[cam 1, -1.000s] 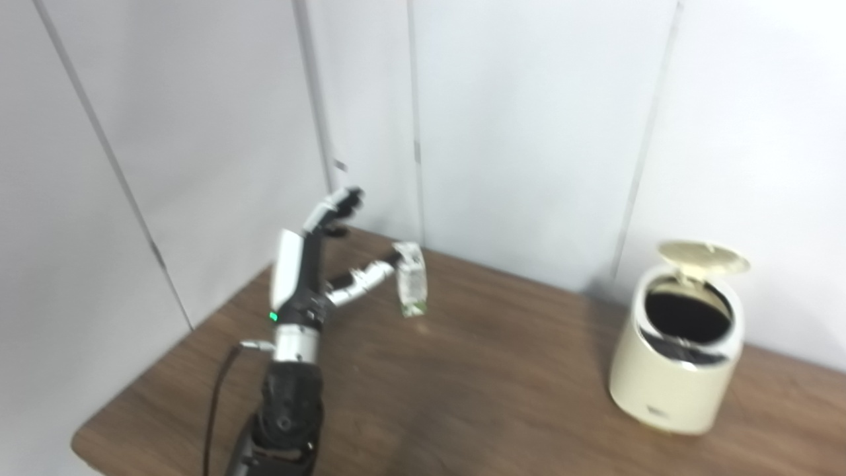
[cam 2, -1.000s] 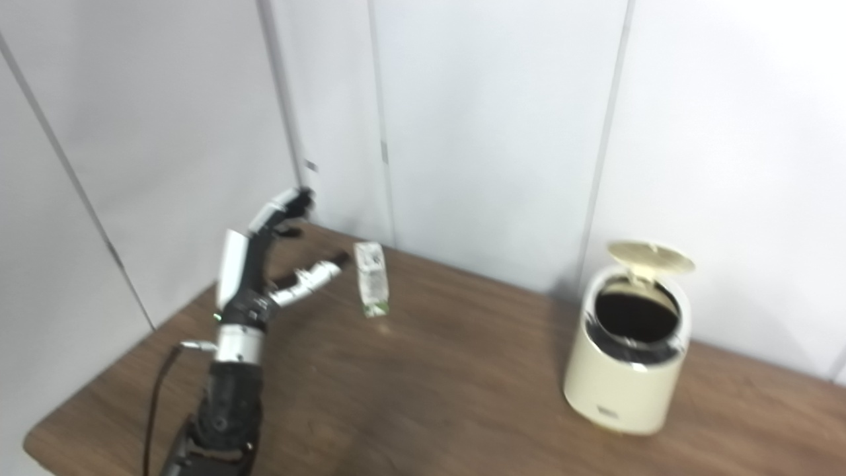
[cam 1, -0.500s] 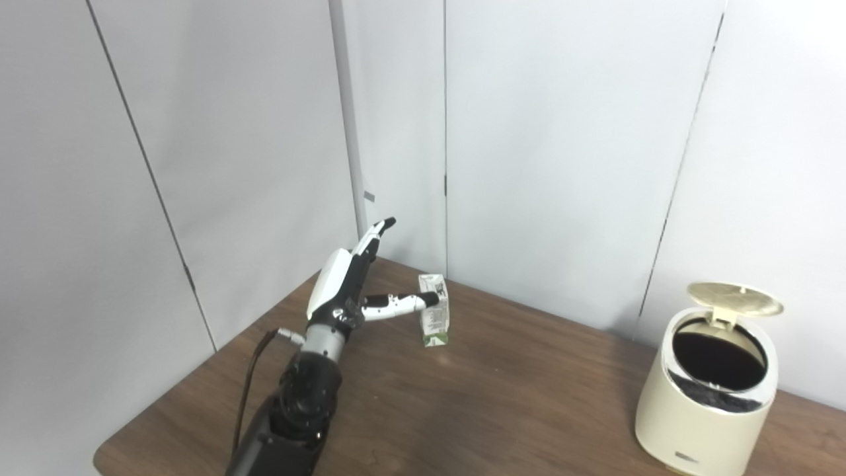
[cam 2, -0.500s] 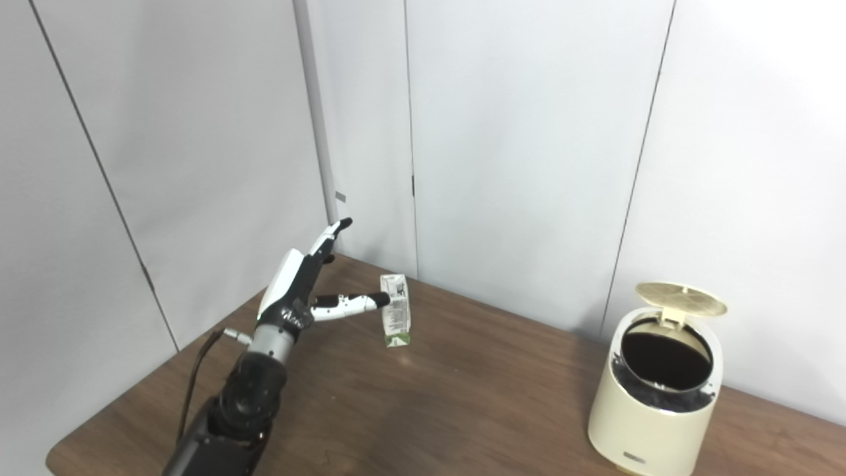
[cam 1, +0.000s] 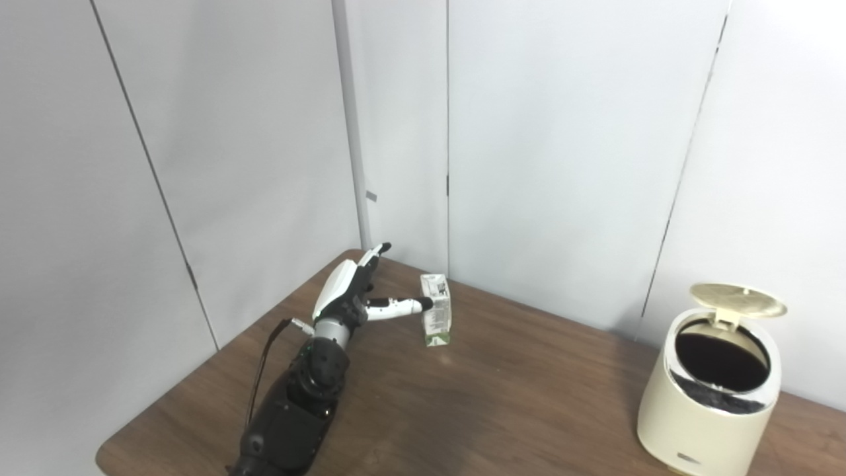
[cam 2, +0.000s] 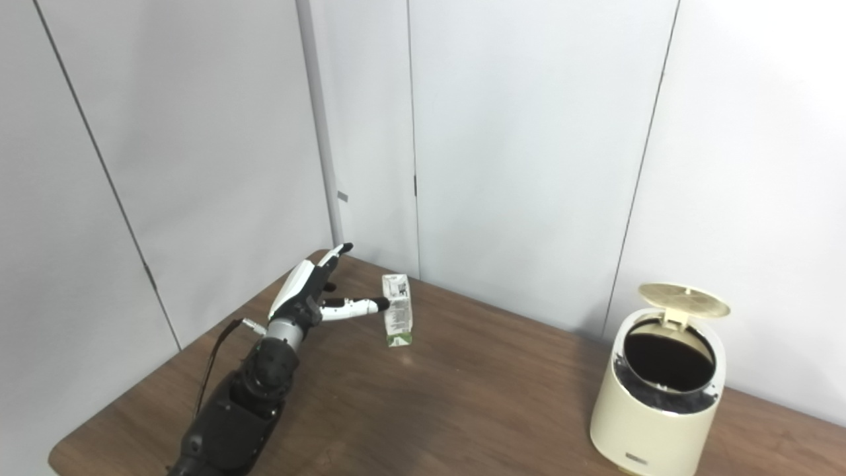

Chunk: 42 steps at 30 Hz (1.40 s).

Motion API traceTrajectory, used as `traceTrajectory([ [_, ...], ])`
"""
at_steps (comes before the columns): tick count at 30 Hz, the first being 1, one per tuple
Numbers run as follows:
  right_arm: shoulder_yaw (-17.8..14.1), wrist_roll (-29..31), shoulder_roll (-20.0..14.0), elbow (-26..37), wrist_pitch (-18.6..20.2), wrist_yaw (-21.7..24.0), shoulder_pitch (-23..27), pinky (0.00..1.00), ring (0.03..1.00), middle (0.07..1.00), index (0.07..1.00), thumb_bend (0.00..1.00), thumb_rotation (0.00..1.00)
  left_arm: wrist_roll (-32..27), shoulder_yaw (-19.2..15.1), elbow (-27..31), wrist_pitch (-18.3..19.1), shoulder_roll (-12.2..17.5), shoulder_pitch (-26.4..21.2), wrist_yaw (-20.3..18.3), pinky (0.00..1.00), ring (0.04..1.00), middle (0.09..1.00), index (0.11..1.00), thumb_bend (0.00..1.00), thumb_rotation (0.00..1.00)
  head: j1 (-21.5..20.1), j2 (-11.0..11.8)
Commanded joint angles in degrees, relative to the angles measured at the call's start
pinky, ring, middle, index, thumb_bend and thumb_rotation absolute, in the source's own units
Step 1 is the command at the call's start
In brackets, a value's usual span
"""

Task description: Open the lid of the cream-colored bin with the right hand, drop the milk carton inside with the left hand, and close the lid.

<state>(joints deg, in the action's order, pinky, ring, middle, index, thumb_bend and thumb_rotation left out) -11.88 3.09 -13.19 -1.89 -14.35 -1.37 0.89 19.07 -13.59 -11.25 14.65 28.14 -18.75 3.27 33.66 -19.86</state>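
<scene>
Left hand [cam 1: 350, 297] is spread wide, holding nothing, thumb tip right at the near face of the milk carton [cam 1: 436, 319], looks like touching but can't be sure from either eye view. Carton stands upright on the brown table [cam 1: 515, 396], far-left area close to the wall panels, well apart from the cream-colored bin [cam 1: 710, 390] at the right. Bin lid [cam 1: 738, 301] is already flipped up, dark opening exposed, so the opening step looks done. Right hand isn't in view. Main risk as I see it: carton is tall and narrow, and a thumb pushing high on its side before the other fingers wrap behind would likely tip it toward the wall or skid it out of reach. Fingers point up past the carton, so closing from here may catch only a corner, giving a weak pinch and a drop during the long carry across to the bin. The lid, unsupported, could also fall shut before the carton arrives.
</scene>
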Motion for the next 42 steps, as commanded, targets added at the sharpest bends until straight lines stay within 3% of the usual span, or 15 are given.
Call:
traceTrajectory([
  [1, 0.4, 0.1, 0.9, -0.5, -0.7, 0.1, -1.7, 0.64, 0.735, 0.754, 0.718, 0.25, 0.44, -0.1, 0.3, 0.4, -0.5, 2.5, -3.1, 0.3, 0.84, 0.978, 1.0, 1.0, 1.0, 0.42, -0.1, -0.1],
  [4, 0.5, -0.4, 1.0, 0.6, 0.1, 0.0, -2.2, 0.64, 0.739, 0.756, 0.719, 0.25, 0.45, 0.3, 0.9, -1.1, 1.0, 2.8, -3.6, 1.1, 0.82, 0.97, 1.0, 1.0, 1.0, 0.39, -0.4, -0.3],
  [9, 0.6, -0.3, 1.0, 1.9, 1.2, 0.0, -2.8, 0.64, 0.735, 0.749, 0.716, 0.24, 0.45, -0.8, 0.7, -4.5, 0.5, 2.9, -4.3, 2.2, 0.78, 0.942, 0.989, 0.996, 1.0, 0.36, -1.4, -0.6],
  [17, 0.5, 0.8, 0.9, 2.5, 1.1, 0.6, -3.6, 0.64, 0.72, 0.733, 0.704, 0.23, 0.37, -6.1, 0.5, -7.7, -1.0, 2.3, -5.5, 0.4, 0.47, 0.623, 0.796, 0.959, 1.0, 0.36, -2.3, -1.3],
  [23, 0.8, 0.3, 1.0, 3.5, 1.7, 1.0, -4.2, 0.66, 0.722, 0.733, 0.702, 0.2, 0.32, -10.3, 0.7, -7.8, -1.0, 2.4, -5.9, -2.4, 0.55, 0.705, 0.879, 0.927, 1.0, 0.34, -2.9, -1.5],
  [27, 1.0, -0.1, 1.0, 3.9, 2.2, 0.9, -4.3, 0.66, 0.714, 0.726, 0.694, 0.2, 0.26, -10.1, 2.3, -7.4, -1.1, 3.4, -5.6, -3.8, 0.75, 0.848, 0.902, 0.924, 1.0, 0.4, -3.2, -1.6],
  [34, 1.0, 0.3, 0.8, 3.2, 1.6, 1.5, -4.1, 0.64, 0.699, 0.719, 0.69, 0.2, 0.25, -10.4, 3.7, -6.6, 0.5, 4.8, -5.5, -6.5, 0.8, 0.9, 0.929, 0.958, 1.0, 0.42, -3.4, -1.7],
  [42, 1.2, 0.2, 0.9, 3.2, 2.2, 1.5, -4.0, 0.6, 0.683, 0.71, 0.681, 0.21, 0.24, -10.0, 5.0, -7.2, -0.2, 6.0, -5.7, -8.0, 0.91, 0.946, 0.94, 0.981, 1.0, 0.44, -3.7, -1.7],
])
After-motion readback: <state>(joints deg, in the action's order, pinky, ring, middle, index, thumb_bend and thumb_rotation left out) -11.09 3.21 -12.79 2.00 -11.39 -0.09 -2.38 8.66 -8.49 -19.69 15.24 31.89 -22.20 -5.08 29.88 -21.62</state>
